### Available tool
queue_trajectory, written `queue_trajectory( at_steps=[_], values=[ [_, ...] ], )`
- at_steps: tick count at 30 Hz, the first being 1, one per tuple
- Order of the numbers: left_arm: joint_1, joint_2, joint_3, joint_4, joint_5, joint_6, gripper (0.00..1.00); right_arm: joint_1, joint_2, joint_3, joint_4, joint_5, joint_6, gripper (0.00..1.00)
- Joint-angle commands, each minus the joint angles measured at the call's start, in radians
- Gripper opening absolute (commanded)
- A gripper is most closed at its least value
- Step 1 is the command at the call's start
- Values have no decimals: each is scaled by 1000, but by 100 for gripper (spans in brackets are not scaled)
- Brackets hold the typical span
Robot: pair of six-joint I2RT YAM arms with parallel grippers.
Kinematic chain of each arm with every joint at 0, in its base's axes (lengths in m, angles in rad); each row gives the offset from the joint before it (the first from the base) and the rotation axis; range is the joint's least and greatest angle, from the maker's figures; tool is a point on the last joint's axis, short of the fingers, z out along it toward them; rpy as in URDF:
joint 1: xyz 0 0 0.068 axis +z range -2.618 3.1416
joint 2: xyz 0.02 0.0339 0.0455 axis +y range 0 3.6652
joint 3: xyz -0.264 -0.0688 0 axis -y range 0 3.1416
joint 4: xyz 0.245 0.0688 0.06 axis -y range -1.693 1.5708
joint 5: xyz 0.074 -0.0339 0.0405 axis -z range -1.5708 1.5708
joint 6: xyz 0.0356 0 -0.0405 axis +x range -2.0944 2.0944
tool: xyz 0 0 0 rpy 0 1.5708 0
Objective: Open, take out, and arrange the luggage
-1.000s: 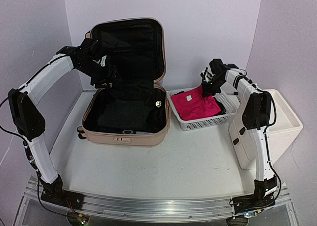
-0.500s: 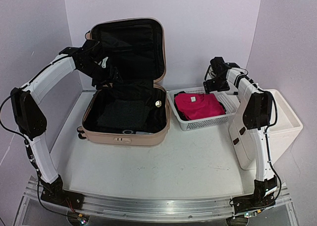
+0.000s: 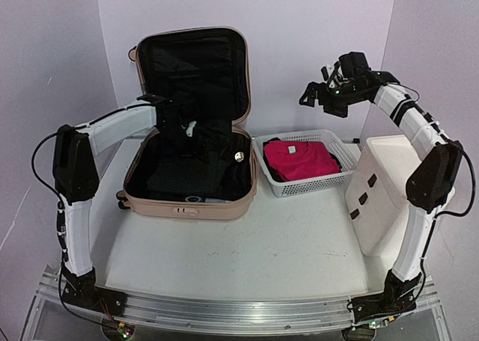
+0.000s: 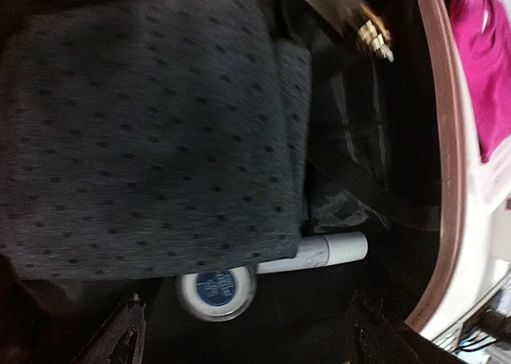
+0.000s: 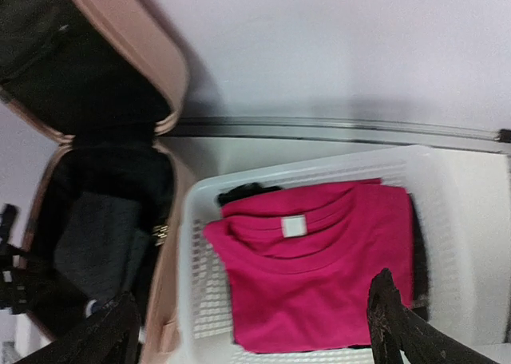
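Observation:
The luggage (image 3: 187,206), a pale pink hard-shell suitcase, lies open on the table with its lid (image 3: 191,72) standing upright. My left gripper (image 3: 187,128) hangs open inside the lower half, holding nothing. Its wrist view shows a folded grey dotted garment (image 4: 152,132), a white tube (image 4: 335,251) and a small round jar with a blue label (image 4: 215,288), the left gripper (image 4: 247,332) spread wide above them. My right gripper (image 3: 318,94) is raised high above the basket, open and holding nothing. In its wrist view the right gripper (image 5: 251,328) frames a folded pink shirt (image 5: 319,268).
The pink shirt (image 3: 299,159) lies in a white mesh basket (image 3: 340,178) just right of the suitcase, over something black. A white plastic drawer cabinet (image 3: 389,184) stands at the far right. Black straps and a small bottle with a gold cap (image 4: 369,35) lie inside the case.
The right gripper opened, left the pink shirt in the basket and rose up and away. The left gripper moved from the lid down into the lower half and opened wider.

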Motion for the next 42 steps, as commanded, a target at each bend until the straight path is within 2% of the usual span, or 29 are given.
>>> queue_trajectory(
  at_steps=[1,8,15,17,21,31,36,39,42],
  values=[
    [-110,80,106,-36,-127,19,86,30,-43,-165,79,-168,137,98],
    [-213,265,272,-179,-466,-4,88,27,-161,-273,70,-174,132,98],
    [-227,367,328,-198,-587,11,75,3,-206,-332,75,-318,172,98],
    [-227,396,351,-198,-580,27,71,3,-214,-350,85,-332,172,98],
    [-227,428,389,-195,-525,30,82,5,-212,-376,102,-367,179,98],
    [-228,413,357,-171,-431,-9,92,41,-202,-418,118,-388,207,98],
    [-239,460,366,-165,-449,12,94,74,-156,-392,118,-381,228,98],
    [-239,455,349,-166,-490,19,87,112,-124,-356,117,-338,251,98],
    [-235,444,347,-163,-516,19,69,146,-78,-306,117,-314,281,95]
  ],
)
